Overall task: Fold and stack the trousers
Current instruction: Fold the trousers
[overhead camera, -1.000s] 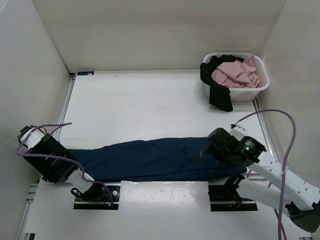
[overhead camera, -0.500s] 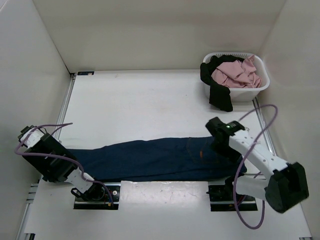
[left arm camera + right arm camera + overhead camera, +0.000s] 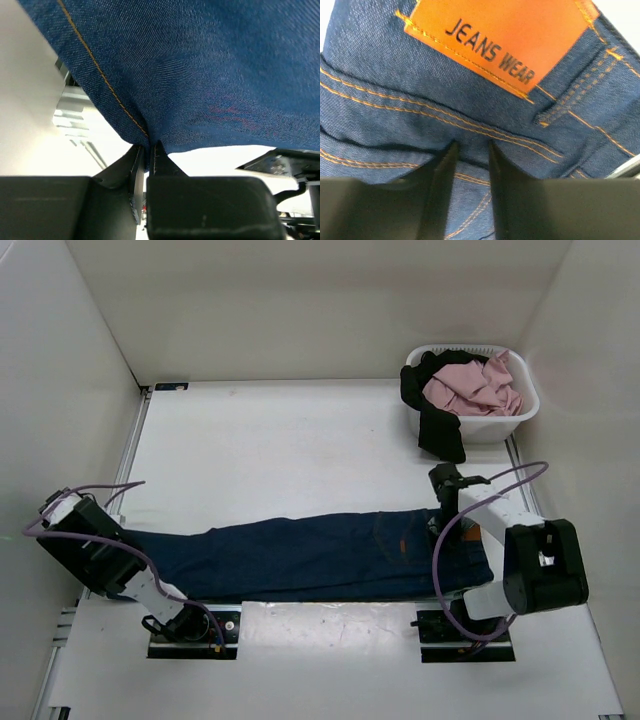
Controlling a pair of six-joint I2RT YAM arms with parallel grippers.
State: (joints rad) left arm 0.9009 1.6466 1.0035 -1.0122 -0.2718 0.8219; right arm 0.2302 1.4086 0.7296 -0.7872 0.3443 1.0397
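Observation:
The trousers (image 3: pixel 300 560) are dark blue jeans lying stretched left to right along the table's near edge, with the tan waistband patch (image 3: pixel 401 545) toward the right. My left gripper (image 3: pixel 132 540) is shut on the leg hem at the left end; in the left wrist view its fingers (image 3: pixel 148 145) pinch a hem fold of the denim (image 3: pixel 200 75). My right gripper (image 3: pixel 440 518) is at the waistband; in the right wrist view it (image 3: pixel 471 147) is closing on a fold of denim (image 3: pixel 395 75) just below the patch (image 3: pixel 495 40).
A white basket (image 3: pixel 520 415) stands at the back right with a pink garment (image 3: pixel 470 385) inside and a black garment (image 3: pixel 435 425) hanging over its front rim. White walls enclose the table on the left, back and right.
The right arm has swung from a low reach across to an upright pose at the right, its gripper staying at the waistband. The left arm barely moved. The jeans barely moved.

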